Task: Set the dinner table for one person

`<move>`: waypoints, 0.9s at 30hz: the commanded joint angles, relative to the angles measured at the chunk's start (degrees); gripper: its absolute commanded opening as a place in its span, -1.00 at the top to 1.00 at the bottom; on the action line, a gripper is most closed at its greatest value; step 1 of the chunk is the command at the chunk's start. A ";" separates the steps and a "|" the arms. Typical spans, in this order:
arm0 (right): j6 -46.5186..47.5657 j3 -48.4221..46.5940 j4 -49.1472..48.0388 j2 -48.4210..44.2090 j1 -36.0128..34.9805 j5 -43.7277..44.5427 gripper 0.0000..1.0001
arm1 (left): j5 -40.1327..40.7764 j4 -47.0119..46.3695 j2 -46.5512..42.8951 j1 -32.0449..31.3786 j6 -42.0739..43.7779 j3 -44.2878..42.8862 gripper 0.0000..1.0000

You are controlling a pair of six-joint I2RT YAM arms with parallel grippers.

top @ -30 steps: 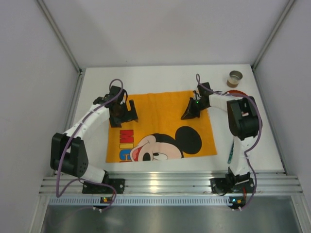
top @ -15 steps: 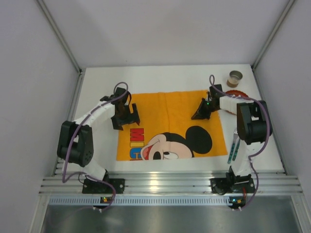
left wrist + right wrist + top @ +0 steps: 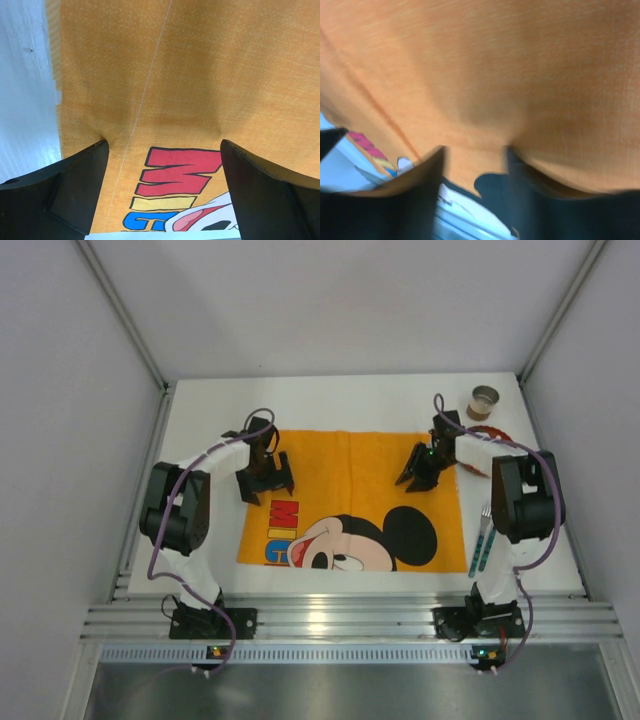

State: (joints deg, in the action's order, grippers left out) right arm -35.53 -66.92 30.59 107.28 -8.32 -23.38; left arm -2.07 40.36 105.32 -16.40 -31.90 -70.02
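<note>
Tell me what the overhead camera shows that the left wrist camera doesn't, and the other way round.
Only the overhead view: the right gripper above the placemat's far right part, a small cup near the far right corner, two teal-handled utensils lying right of the placemat, and the aluminium rail. Only the left wrist view: the cloth's weave close up, and nothing between the left gripper's wide-open fingers. Both: the left gripper, the orange placemat, its coloured lettering and the white dinner table.
</note>
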 commanded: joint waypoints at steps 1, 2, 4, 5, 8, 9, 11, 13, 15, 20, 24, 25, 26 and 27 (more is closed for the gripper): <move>2.57 -9.79 7.01 -5.94 0.49 0.78 -0.42 | 0.83 1.28 -2.48 0.32 -0.97 -4.50 -0.97; 3.09 -15.64 9.03 -6.82 0.49 1.83 -0.65 | 1.44 2.35 -4.83 0.32 -1.14 -5.38 -0.97; 5.29 -22.35 15.53 -7.97 0.76 6.40 -1.00 | 1.54 4.72 -7.48 0.41 -1.32 -7.67 -0.97; 6.86 -29.08 17.64 -7.88 0.93 9.81 -1.00 | 3.28 6.30 -10.37 0.32 -1.41 -8.11 -0.97; 10.37 -39.82 24.50 -6.13 1.20 20.85 -0.99 | 3.21 8.41 -16.17 0.32 -2.72 -7.16 -0.97; 10.65 -41.18 26.26 -5.17 1.37 25.00 -0.99 | 2.86 8.59 -17.59 0.41 -3.77 -6.54 -0.97; 12.14 -41.81 26.37 -4.28 3.04 30.47 -0.99 | 2.42 9.03 -21.44 0.32 -5.09 -4.79 -0.97; 12.06 -41.46 26.01 -1.91 6.97 30.06 -0.99 | -0.13 9.65 -25.49 0.23 -7.02 -1.89 -0.97; 11.36 -41.28 26.71 1.94 10.57 25.85 -0.99 | -1.62 10.17 -28.31 0.23 -8.52 1.19 -0.97; 13.90 -44.96 27.42 8.81 14.03 23.64 -0.80 | -3.38 12.98 -37.98 0.14 -9.93 7.43 -0.97; 14.87 -50.76 28.99 14.69 13.33 24.78 -0.69 | -1.55 16.85 -44.31 0.23 -10.20 10.34 -0.97; 14.96 -53.21 29.70 15.84 12.98 25.13 -0.67 | -0.84 18.69 -46.50 0.14 -10.29 10.78 -0.97; 15.22 -54.36 30.49 16.98 12.80 26.26 -0.64 | -0.23 19.57 -47.65 0.23 -10.55 11.30 -0.97; 15.31 -55.16 31.71 18.91 12.62 26.71 -0.61 | 0.22 20.45 -48.62 0.23 -10.90 11.57 -0.97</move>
State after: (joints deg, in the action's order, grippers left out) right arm -21.98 -115.04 59.24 125.80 5.87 1.06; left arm -3.44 55.94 60.80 -16.32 -41.21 -59.29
